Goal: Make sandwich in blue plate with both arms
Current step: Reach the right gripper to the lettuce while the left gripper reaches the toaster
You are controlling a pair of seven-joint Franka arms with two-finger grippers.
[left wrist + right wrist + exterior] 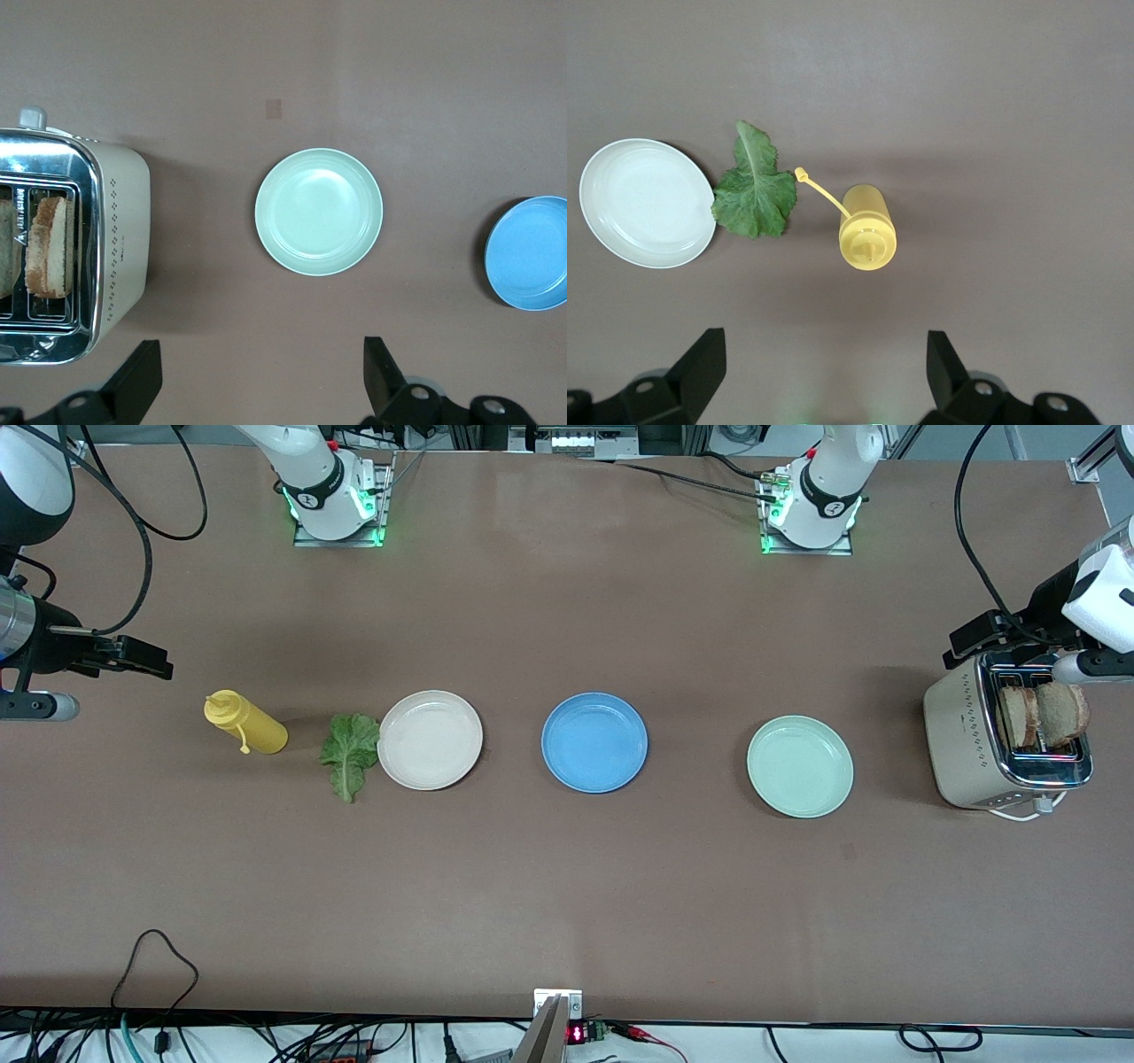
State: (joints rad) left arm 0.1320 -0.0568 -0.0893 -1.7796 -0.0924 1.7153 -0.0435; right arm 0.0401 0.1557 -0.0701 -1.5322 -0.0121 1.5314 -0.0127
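Observation:
The blue plate (594, 742) sits empty at the middle of the table; its edge shows in the left wrist view (530, 252). Two bread slices (1041, 714) stand upright in a toaster (966, 748) at the left arm's end, and one shows in the left wrist view (49, 246). A green lettuce leaf (349, 753) lies on the table against the cream-white plate (430, 740); it also shows in the right wrist view (755, 190). My left gripper (961, 651) (261, 354) hangs open and empty beside the toaster. My right gripper (159, 664) (824, 345) hangs open and empty at the right arm's end.
A pale mint-green plate (800, 766) lies between the blue plate and the toaster. A yellow squeeze bottle (246, 724) stands upright beside the lettuce, toward the right arm's end. The toaster's white cord (1032, 810) trails at its base.

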